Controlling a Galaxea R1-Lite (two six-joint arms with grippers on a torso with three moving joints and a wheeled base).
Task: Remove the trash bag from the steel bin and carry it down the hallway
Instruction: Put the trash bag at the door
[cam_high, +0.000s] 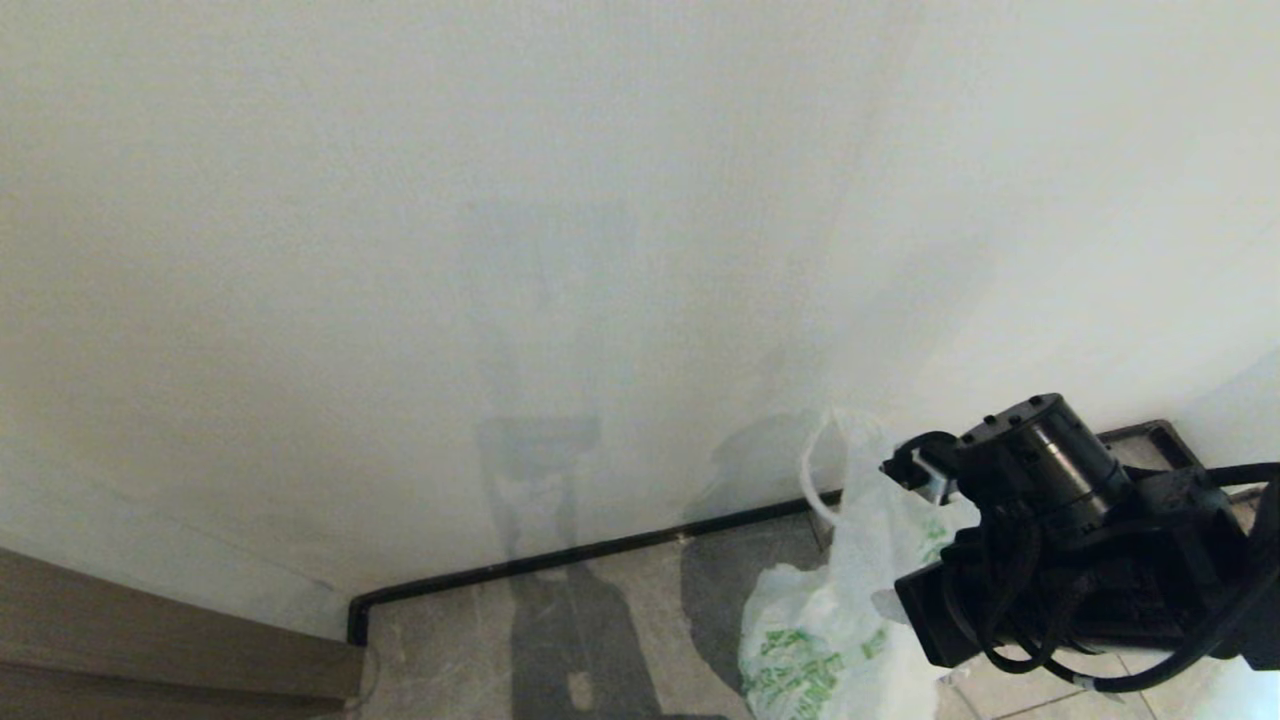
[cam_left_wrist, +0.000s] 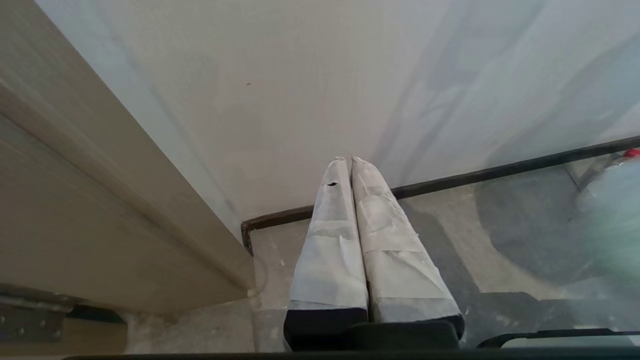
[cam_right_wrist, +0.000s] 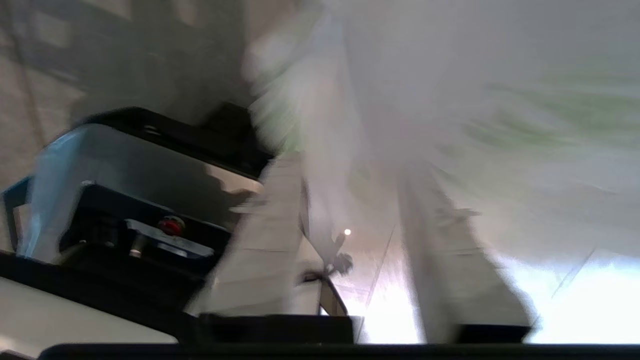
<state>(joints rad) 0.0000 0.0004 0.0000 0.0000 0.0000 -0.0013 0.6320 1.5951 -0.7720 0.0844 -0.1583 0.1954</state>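
The trash bag (cam_high: 815, 640), white with green print, sat on the hallway (cam_high: 620, 620) floor tiles close to the dark baseboard (cam_high: 590, 552) and pale wall (cam_high: 560, 250), 1 loop handle standing up. Its contents could not be seen. The right hand (cam_right_wrist: 360, 240) was against the bag's upper part, its 2 fingers (cam_right_wrist: 265, 240) spread apart with blurred plastic between them. The left hand (cam_left_wrist: 348, 161) hung idle near a door frame (cam_left_wrist: 100, 200), its fingers pressed together, holding nothing.
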